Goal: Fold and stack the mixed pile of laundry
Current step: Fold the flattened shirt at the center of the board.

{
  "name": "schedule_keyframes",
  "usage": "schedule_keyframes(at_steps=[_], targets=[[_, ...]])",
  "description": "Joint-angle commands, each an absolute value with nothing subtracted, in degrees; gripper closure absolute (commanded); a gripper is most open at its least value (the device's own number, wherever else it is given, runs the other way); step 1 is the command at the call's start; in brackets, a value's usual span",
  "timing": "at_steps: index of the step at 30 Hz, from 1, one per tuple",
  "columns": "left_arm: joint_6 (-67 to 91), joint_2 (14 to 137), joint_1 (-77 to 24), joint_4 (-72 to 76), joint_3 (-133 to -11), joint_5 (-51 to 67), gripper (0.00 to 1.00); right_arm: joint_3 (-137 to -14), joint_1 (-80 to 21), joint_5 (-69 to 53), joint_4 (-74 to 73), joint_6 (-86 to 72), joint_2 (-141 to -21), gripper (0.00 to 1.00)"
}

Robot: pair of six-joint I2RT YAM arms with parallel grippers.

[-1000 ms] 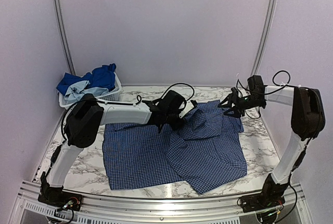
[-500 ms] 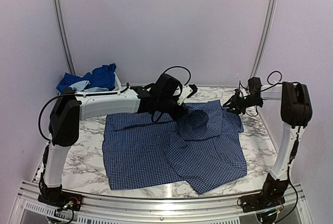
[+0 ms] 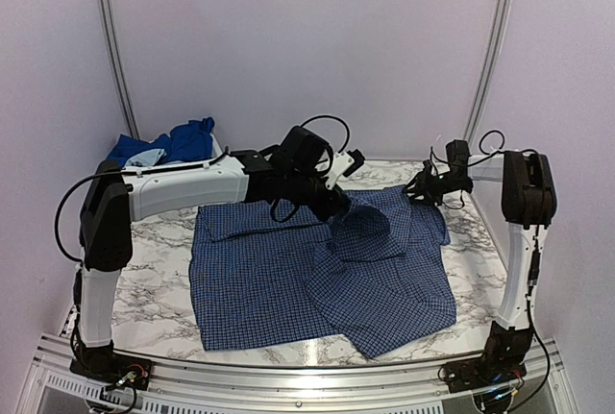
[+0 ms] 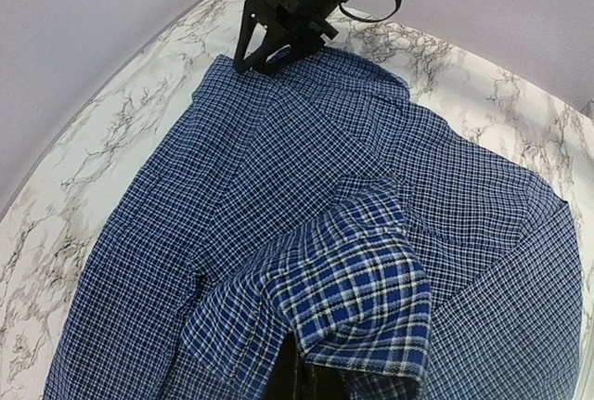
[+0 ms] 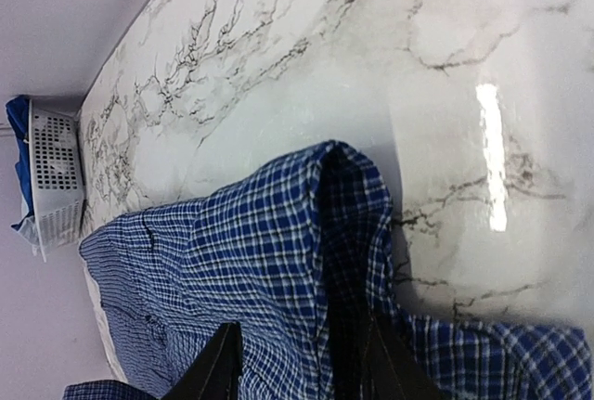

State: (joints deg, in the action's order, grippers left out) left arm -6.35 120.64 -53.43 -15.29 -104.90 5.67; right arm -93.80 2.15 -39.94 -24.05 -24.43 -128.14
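While the left end effector (image 3: 335, 207) pinches shut on a lifted fold of the navy checked shirt (image 3: 269, 280) spread across the marbled worktop (image 3: 144, 299), the right end effector (image 3: 416, 193) straddles its far edge, grip unclear

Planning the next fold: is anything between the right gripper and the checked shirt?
Nothing visible. The right gripper straddles a raised fold at the far right edge of the checked shirt, with no other object nearby. The bare marble table and a white basket of blue clothes lie beyond.
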Motion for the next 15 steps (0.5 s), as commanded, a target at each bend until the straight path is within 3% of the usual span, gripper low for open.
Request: schedule_keyframes(at_steps=[1, 3, 6, 15], targets=[[-4.8, 117.9, -54.3, -17.6, -105.8, 8.8, 1.00, -98.1, 1.4, -39.8, -25.0, -24.4, -130.1, 0.70], [-4.1, 117.7, -54.5, -17.8, -105.7, 9.2, 1.00, -98.8, 1.4, -39.9, -25.9, -24.0, -129.9, 0.87], [-2.8, 117.1, -54.7, -18.0, -105.5, 9.9, 1.00, -98.5, 1.3, -39.7, -25.8, -23.6, -128.2, 1.00], [5.2, 113.0, -53.1, -17.9, -104.2, 10.6, 1.00, -97.1, 2.5, -35.6, -30.1, -20.3, -126.5, 1.00]])
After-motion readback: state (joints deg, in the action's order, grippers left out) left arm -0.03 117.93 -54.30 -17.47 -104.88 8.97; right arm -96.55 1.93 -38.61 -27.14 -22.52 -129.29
